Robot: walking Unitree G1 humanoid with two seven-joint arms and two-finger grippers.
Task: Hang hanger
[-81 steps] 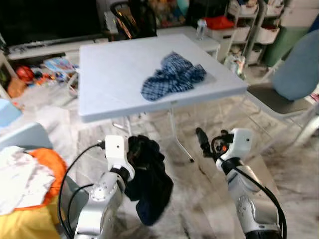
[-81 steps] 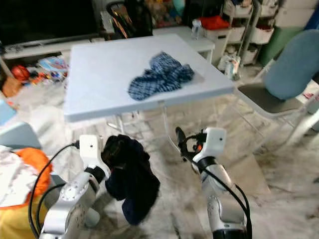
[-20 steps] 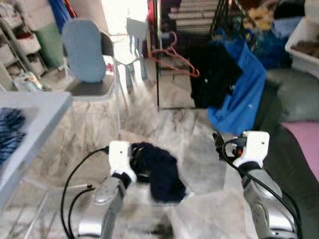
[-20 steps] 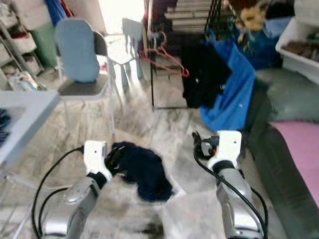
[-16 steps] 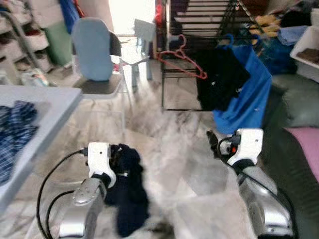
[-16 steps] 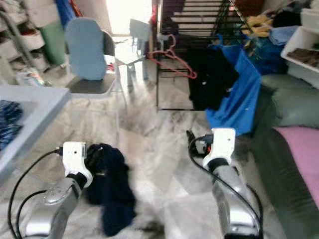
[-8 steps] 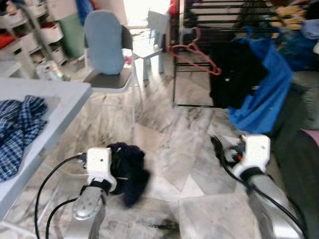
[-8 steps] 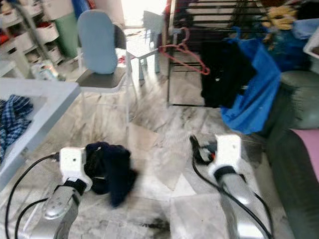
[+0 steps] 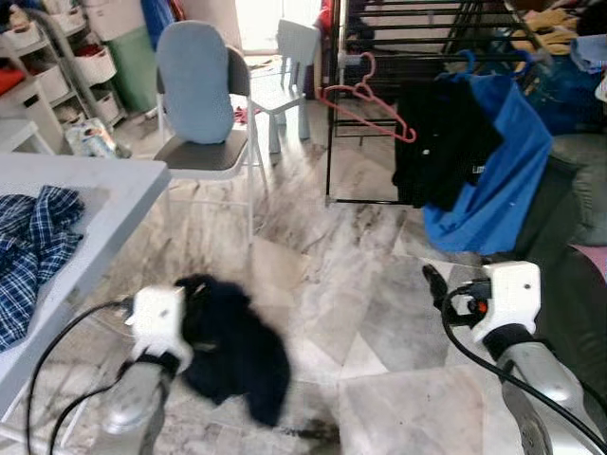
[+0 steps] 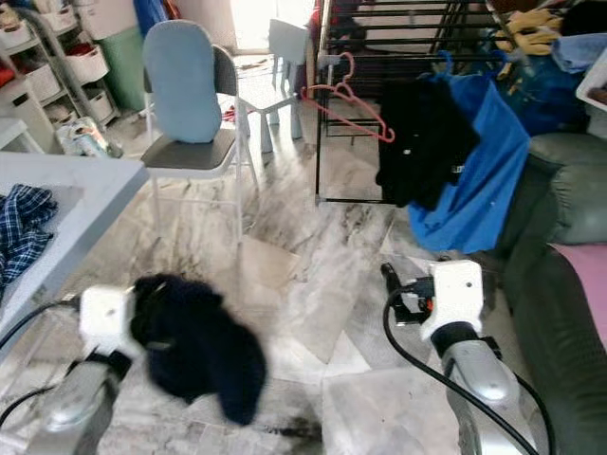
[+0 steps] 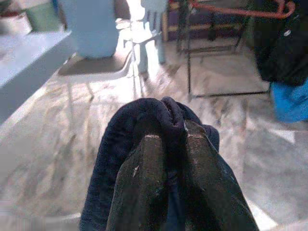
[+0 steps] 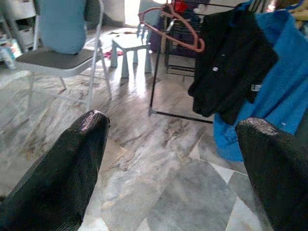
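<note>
Pink hanger point(image 9: 368, 106) on black rack point(image 9: 417, 19) (empty, tilted, thin-armed)

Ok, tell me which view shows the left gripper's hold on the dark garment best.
The left wrist view: the left gripper has both fingers pinched on the dark garment, close up. Both eye views show the bundle hanging blurred beside the wrist, the fingers hidden.

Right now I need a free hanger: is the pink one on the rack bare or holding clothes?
Bare: the pink hanger hangs on the rack with nothing draped on it.
</note>
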